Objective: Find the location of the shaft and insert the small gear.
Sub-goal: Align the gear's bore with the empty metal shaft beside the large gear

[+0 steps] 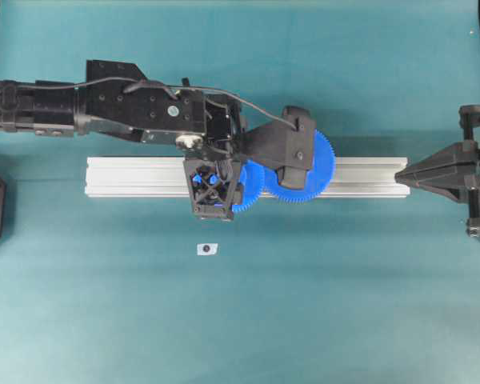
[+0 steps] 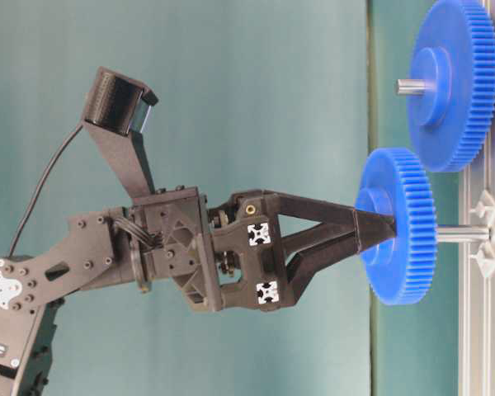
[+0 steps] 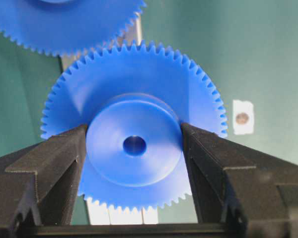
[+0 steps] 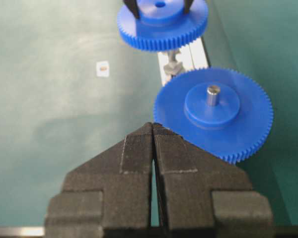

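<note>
Plastic small gear [image 3: 134,129], bright blue, toothed rim, raised round hub with central hole, clamped at the hub by matte black ribbed left gripper [image 3: 134,148], threaded partway onto thin silver shaft [image 2: 462,234] above ridged aluminium rail [image 1: 136,176], wider blue gear [image 4: 213,111] beside on its own pin, right gripper [image 4: 153,129] pressed closed, holding nothing.

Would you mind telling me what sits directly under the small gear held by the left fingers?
Under the small gear the shaft runs down to the aluminium rail. The gear covers the shaft's tip, so whether it has entered the hub hole cannot be seen.
</note>
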`<move>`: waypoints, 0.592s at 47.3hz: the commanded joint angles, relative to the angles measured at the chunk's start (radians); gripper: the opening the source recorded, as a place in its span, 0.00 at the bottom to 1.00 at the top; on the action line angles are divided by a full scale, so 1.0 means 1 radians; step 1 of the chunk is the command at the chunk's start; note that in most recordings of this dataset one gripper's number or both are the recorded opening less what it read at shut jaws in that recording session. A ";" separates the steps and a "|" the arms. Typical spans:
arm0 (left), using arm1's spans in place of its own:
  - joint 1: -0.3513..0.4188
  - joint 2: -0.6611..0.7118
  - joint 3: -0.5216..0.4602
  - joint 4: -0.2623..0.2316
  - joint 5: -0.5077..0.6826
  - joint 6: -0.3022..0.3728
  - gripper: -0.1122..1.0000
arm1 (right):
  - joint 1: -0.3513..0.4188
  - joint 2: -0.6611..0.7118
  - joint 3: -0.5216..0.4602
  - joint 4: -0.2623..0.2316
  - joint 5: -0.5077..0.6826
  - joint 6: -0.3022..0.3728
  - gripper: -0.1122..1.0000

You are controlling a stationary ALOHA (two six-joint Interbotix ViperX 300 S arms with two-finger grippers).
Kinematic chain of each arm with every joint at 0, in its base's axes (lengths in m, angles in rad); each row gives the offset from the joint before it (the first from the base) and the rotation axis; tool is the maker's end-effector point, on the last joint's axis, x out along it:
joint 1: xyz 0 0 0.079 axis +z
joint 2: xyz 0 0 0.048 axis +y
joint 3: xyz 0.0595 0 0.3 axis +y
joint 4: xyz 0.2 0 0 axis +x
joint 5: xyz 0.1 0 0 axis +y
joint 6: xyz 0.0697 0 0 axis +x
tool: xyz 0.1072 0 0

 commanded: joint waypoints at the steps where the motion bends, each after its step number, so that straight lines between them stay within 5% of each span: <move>1: 0.006 -0.018 -0.006 0.005 -0.006 -0.002 0.67 | -0.002 0.006 -0.009 -0.002 -0.008 0.009 0.08; 28: 0.009 -0.006 0.023 0.005 -0.017 -0.005 0.67 | -0.002 0.006 -0.011 -0.002 -0.008 0.011 0.08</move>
